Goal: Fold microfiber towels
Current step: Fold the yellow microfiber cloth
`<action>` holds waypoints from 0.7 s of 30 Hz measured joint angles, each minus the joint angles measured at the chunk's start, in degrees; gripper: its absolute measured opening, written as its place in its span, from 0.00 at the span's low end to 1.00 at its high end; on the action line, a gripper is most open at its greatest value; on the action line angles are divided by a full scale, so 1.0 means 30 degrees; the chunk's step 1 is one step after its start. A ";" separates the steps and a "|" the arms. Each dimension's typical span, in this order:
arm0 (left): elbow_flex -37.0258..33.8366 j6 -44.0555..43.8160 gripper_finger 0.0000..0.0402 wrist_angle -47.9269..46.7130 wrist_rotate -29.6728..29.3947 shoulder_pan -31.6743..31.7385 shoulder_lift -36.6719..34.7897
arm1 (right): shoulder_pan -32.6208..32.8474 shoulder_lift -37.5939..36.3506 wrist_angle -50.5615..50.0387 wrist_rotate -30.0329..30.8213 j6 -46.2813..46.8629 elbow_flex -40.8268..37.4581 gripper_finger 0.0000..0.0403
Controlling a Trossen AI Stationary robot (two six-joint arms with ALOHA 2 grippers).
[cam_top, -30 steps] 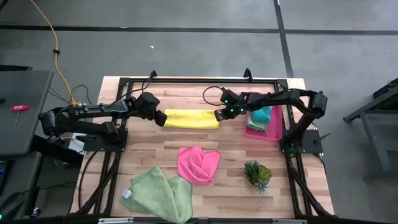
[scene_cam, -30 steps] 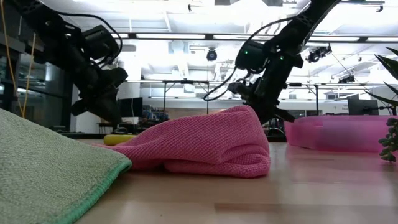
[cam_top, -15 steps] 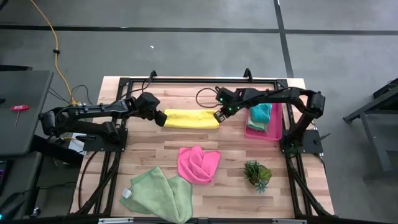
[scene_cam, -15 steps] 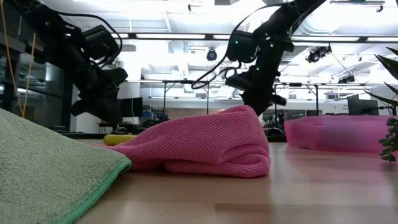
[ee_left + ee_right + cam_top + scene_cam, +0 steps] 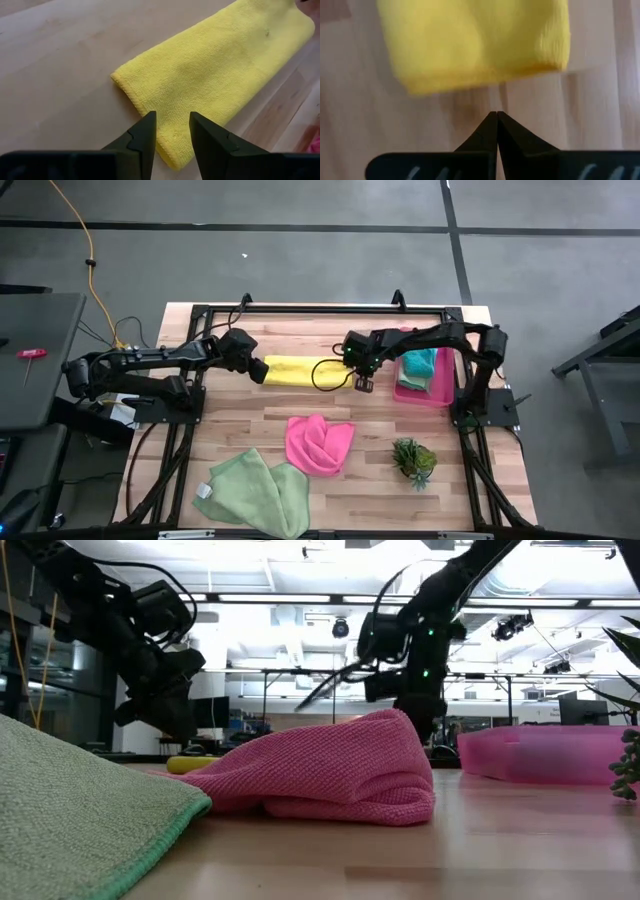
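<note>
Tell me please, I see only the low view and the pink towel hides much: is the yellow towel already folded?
Observer: Yes. From above, the yellow towel lies as a long folded strip between the two arms.
Operator: Does the right gripper hold it?
Observer: No. The right gripper is shut on nothing, with its tips over the table just off the towel's end.
Operator: And the left one?
Observer: The left gripper is open, its fingers apart above the strip's other end.
</note>
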 joint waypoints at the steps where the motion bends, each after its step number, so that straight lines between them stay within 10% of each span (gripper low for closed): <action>1: 0.0000 0.0004 0.27 0.0001 -0.0051 0.0000 0.0000 | -0.0040 0.0236 0.0464 0.0051 -0.0033 0.0000 0.00; 21: -0.0022 -0.3184 0.27 -0.1759 0.1875 0.1546 0.0023 | -0.0127 0.1082 0.1931 -0.1097 0.0620 0.0051 0.00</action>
